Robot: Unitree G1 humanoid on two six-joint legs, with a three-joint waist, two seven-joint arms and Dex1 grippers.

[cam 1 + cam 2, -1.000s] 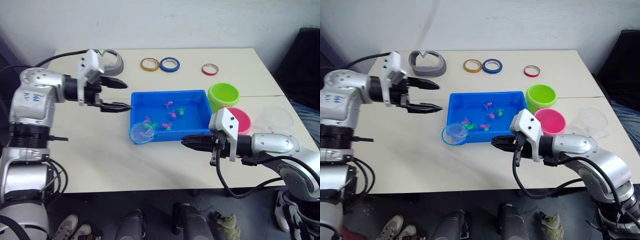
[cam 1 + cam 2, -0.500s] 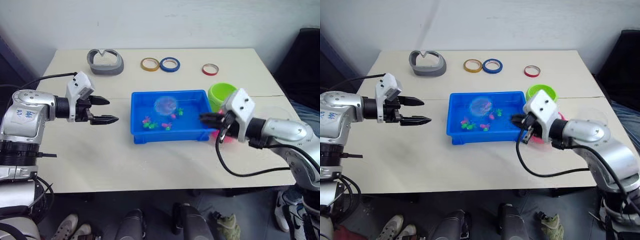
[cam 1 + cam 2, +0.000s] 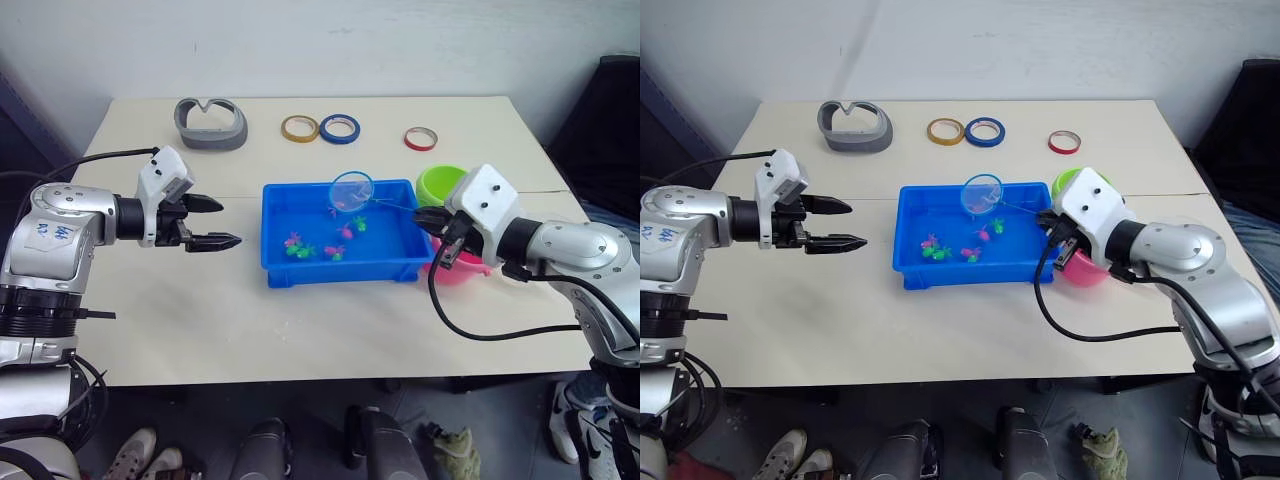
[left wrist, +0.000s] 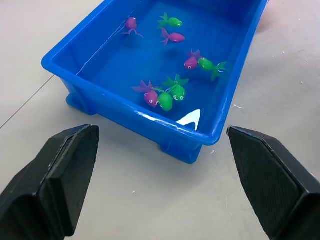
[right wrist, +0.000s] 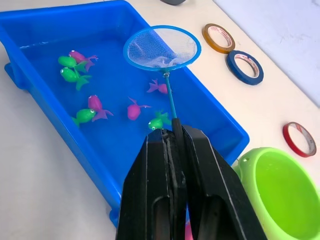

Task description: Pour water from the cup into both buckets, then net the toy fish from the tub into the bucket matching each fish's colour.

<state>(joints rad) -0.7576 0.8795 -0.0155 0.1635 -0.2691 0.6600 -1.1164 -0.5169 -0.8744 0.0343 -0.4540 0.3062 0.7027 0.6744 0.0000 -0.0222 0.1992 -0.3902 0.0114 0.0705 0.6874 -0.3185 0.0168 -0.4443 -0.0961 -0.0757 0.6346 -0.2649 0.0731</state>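
The blue tub [image 3: 395,262] sits mid-table with several green and pink toy fish [image 4: 165,95] in its water. My right gripper [image 5: 172,132] is shut on the net's thin handle. It holds the blue-rimmed net [image 3: 352,190] over the tub's far side, and the mesh [image 5: 161,47] looks empty. The green bucket [image 3: 447,185] stands right of the tub. In front of it is the pink bucket [image 3: 462,270], partly hidden by my right gripper [image 3: 425,218]. The clear cup [image 3: 552,216] is mostly hidden behind my right forearm. My left gripper [image 3: 230,222] hangs open just left of the tub.
Along the table's far side lie a grey curved object [image 3: 210,123], a yellow tape ring [image 3: 299,128], a blue tape ring [image 3: 339,128] and a red tape ring [image 3: 420,139]. Bare tabletop lies in front of the tub, up to the near edge.
My right gripper has swung the net from the tub's front left corner to above its far side, and has itself drawn back toward the buckets. My left gripper came lower and stayed open.
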